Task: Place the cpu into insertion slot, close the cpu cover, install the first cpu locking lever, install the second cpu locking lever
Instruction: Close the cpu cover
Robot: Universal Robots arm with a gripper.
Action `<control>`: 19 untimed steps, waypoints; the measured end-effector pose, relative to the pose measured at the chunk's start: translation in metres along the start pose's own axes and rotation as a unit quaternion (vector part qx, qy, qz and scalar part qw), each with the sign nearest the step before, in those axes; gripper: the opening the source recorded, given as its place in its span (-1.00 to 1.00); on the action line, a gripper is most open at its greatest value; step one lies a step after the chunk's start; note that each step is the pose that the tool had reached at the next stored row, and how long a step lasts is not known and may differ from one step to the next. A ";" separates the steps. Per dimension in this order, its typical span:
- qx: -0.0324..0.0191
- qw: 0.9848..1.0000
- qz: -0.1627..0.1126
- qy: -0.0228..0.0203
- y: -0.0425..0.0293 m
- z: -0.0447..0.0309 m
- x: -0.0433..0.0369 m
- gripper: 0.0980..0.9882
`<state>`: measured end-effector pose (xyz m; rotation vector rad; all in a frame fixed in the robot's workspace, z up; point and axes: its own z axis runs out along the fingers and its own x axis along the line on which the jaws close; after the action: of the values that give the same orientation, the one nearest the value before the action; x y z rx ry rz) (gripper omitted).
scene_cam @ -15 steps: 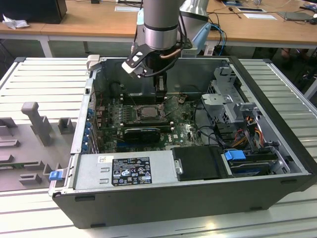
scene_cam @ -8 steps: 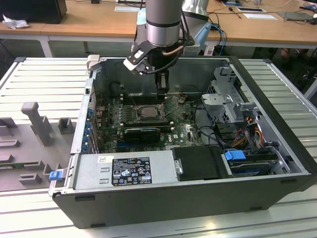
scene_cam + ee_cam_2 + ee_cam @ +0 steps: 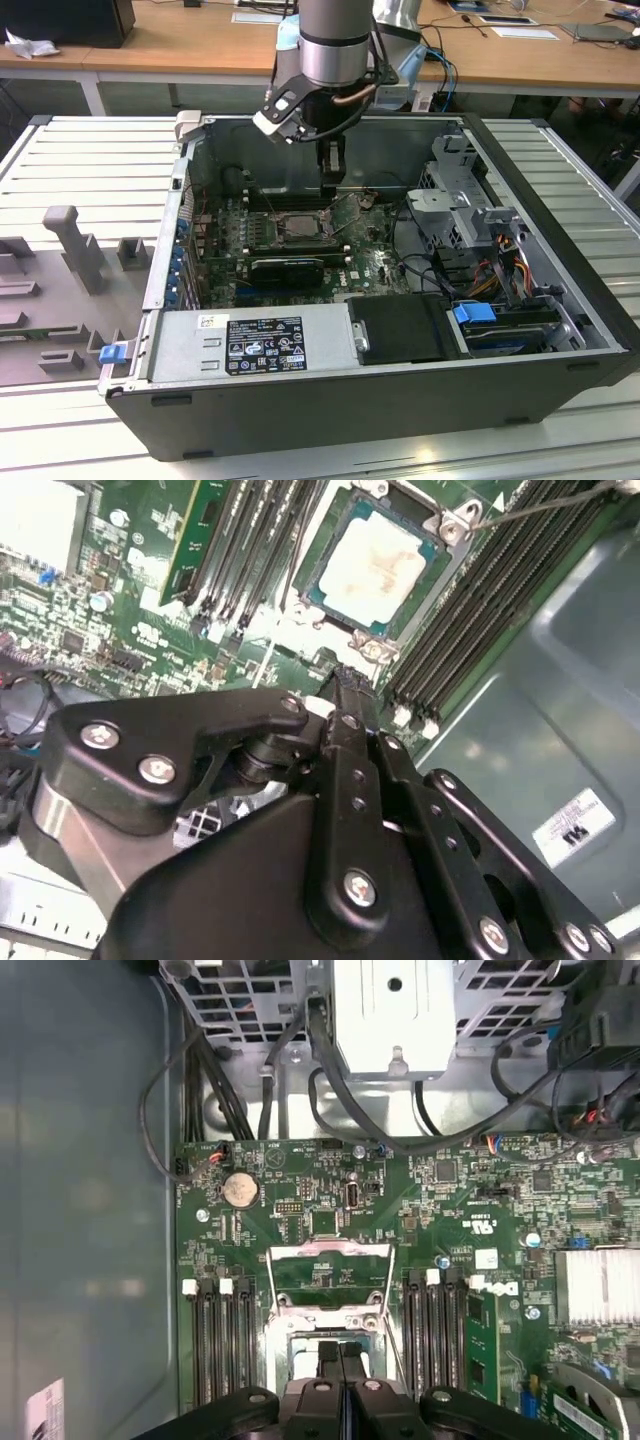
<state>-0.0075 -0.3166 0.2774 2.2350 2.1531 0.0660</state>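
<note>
One of four steps done: hovering with empty pincer point(image 3: 340, 1348) pinched shut near cpu point(image 3: 375, 565) seated in slot point(image 3: 452, 525), leaving cover point(image 3: 330, 1251) open and both lever steps undone.

Lab or workshop: open PC case point(image 3: 560, 340) on slatted aluminium bench point(image 3: 90, 160), wooden desks point(image 3: 180, 45) behind

The arm point(image 3: 335, 40) points straight down, its gripper point(image 3: 331, 178) closed.
</note>
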 end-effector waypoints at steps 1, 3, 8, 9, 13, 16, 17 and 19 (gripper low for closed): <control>0.000 1.000 0.000 0.000 0.0013 -0.0017 0.0001 -0.98; 0.000 1.000 0.000 0.000 0.0052 -0.0016 0.0002 -0.98; 0.000 1.000 0.000 0.000 0.0089 -0.0053 0.0003 -0.98; 0.000 1.000 0.000 0.000 0.0090 -0.0075 0.0003 -0.98; 0.000 1.000 0.000 0.000 0.0103 -0.0083 0.0004 -0.98; 0.000 1.000 0.000 0.000 0.0140 -0.0082 0.0005 -0.98; 0.000 1.000 0.000 0.000 0.0151 -0.0081 0.0006 -0.98; 0.000 1.000 0.000 0.000 0.0173 -0.0079 0.0007 -0.98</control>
<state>0.0094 -0.3166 0.2863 2.2352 2.1536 0.0652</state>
